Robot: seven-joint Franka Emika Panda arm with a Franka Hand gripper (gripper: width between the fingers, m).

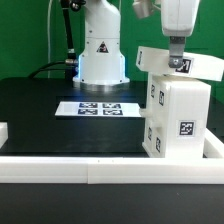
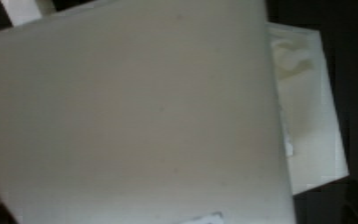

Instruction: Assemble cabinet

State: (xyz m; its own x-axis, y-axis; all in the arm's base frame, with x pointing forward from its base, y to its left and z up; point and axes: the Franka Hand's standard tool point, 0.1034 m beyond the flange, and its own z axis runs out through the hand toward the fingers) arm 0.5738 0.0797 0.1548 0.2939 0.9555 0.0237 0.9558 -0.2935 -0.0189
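The cabinet (image 1: 178, 118), a white box with square tags on its faces, stands at the exterior view's right, near the front rail. A flat white tagged panel (image 1: 200, 66) lies tilted across its top. My gripper (image 1: 178, 63) comes down from above onto the middle of this panel and is open. In the wrist view the panel's plain white face (image 2: 131, 110) fills almost the whole picture and hides my fingers. A second white part (image 2: 300, 70) shows past its edge.
The marker board (image 1: 98, 108) lies on the black table in front of the robot base (image 1: 103, 55). A white rail (image 1: 100, 165) runs along the table's front. A small white block (image 1: 3, 131) sits at the exterior view's left edge.
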